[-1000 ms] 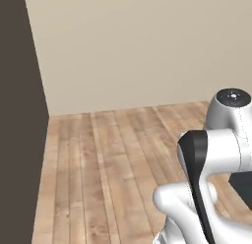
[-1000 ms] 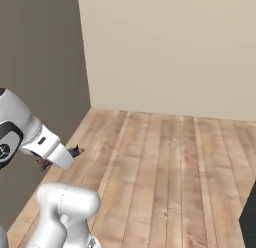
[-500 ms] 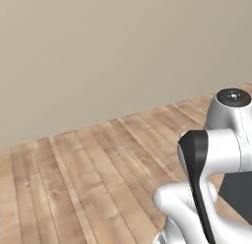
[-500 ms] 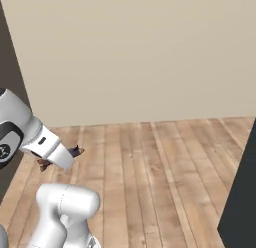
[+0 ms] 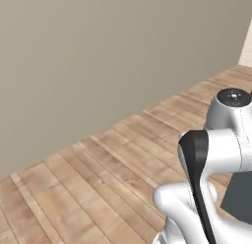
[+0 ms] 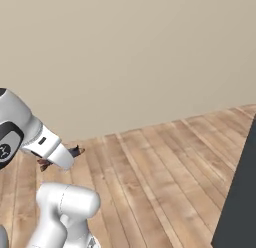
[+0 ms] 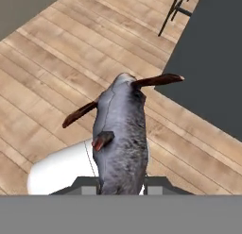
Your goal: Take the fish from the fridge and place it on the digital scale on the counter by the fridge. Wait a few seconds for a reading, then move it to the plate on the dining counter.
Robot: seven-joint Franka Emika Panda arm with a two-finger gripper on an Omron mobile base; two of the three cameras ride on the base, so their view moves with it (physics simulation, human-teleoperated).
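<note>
The fish (image 7: 120,134), grey with dark reddish-brown fins and tail, stands upright between my fingers in the hand view. My gripper (image 7: 122,182) is shut on its lower body, above a wooden floor. From the right base view the gripper (image 6: 60,159) hangs at the left, above the arm's elbow, and the fish's dark fins (image 6: 76,151) poke out on either side of it. The fridge, the digital scale and the plate are out of view.
A wooden plank floor (image 5: 98,189) runs to a plain beige wall (image 6: 130,57). A tall dark grey panel (image 6: 240,202) rises at the right edge and also shows in the hand view (image 7: 212,54). Thin dark stool legs (image 7: 174,11) stand beside it.
The whole picture has swung as the base turned: the dark surface at the left slid out of view and the dark grey panel came in at the right. The fish stays gripped.
</note>
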